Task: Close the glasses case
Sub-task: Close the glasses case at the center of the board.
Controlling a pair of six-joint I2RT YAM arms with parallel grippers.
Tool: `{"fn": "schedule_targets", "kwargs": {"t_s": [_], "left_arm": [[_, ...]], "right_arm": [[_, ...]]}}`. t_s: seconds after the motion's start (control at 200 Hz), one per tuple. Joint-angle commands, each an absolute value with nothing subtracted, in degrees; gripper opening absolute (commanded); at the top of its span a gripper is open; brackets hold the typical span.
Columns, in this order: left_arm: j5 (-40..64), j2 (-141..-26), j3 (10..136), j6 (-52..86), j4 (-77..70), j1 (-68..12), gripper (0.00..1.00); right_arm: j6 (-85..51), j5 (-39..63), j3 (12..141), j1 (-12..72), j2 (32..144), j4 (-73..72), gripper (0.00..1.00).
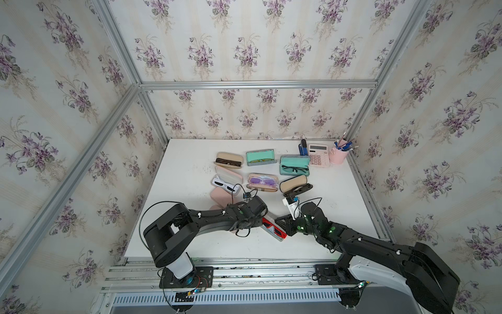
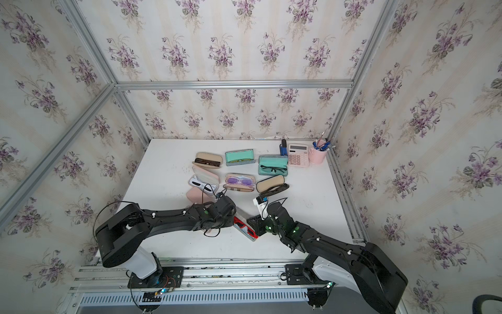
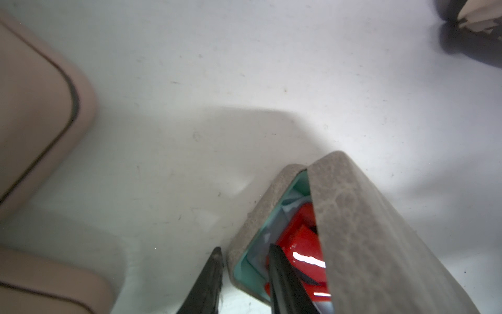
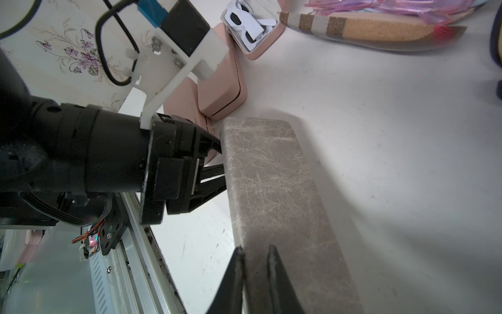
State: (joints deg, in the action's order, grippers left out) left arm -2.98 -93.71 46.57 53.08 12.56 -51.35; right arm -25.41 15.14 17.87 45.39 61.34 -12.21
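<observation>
- Two fingers of the left gripper [image 3: 244, 248] are clamped on a wall of the base of the grey glasses case [image 4: 271, 176], one outside and one inside, beside the red glasses [image 3: 301, 244].
- Our right gripper [image 4: 255, 248] has its fingers nearly together with nothing between them. The tips lie over the outer face of the lid [image 3: 366, 231]; whether they press it we cannot tell.
- The case lies on the table [image 1: 190, 168] at the near middle, between both arms, near two closed pink cases [image 4: 222, 89].
- We judge that the closing step is in hand: the lid leans over the base, but a gap is open.
- The next move calls for the inner left finger to leave first. Then the right gripper can push the lid down to the rim.
</observation>
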Motion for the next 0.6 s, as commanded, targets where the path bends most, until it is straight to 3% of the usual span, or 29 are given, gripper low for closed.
{"fn": "schedule_targets", "kwargs": {"t_s": [0.0,0.595], "left_arm": [[-1.85,-94.00,46.14,53.17,15.73,-51.33,0.32],[-1.93,-93.60,45.79,53.35,15.73,-51.34,0.32]], "right_arm": [[-26.10,12.83,17.24,45.70,61.88,-5.09,0.16],[-26.83,12.39,17.18,47.02,63.19,-5.98,0.15]]}}
